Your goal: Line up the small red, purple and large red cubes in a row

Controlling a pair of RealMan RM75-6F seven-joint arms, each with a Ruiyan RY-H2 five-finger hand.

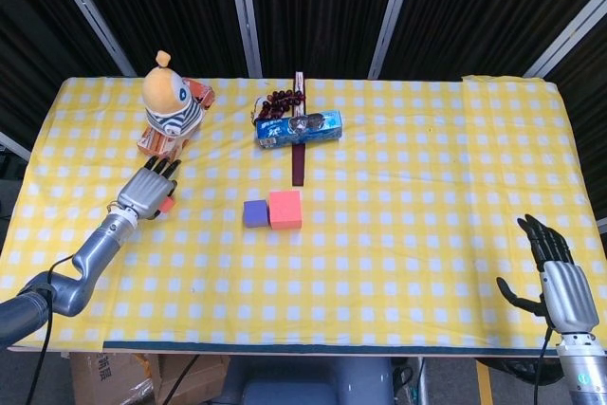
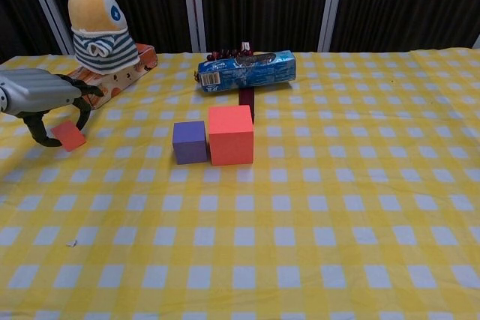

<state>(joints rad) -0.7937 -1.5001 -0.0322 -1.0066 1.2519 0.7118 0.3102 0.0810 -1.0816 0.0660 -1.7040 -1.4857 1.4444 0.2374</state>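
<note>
The small red cube point(image 2: 69, 135) lies on the yellow checked cloth at the left, also seen as the small red cube point(image 1: 168, 204) in the head view. My left hand point(image 2: 43, 99) arches over it, thumb by its left edge and fingers above its far side, without a clear grip. That left hand point(image 1: 148, 193) partly covers the cube from above. The purple cube point(image 1: 254, 213) and large red cube point(image 1: 285, 209) stand side by side, touching, mid-table. My right hand point(image 1: 555, 272) hovers open at the near right edge, far from the cubes.
A striped plush toy point(image 1: 171, 101) sits on an orange box point(image 2: 112, 80) just behind my left hand. A blue biscuit pack point(image 1: 299, 128), dark beads point(image 1: 282, 98) and a dark maroon strip point(image 1: 298, 163) lie behind the cubes. The table edge point(image 1: 313, 346) runs along the front.
</note>
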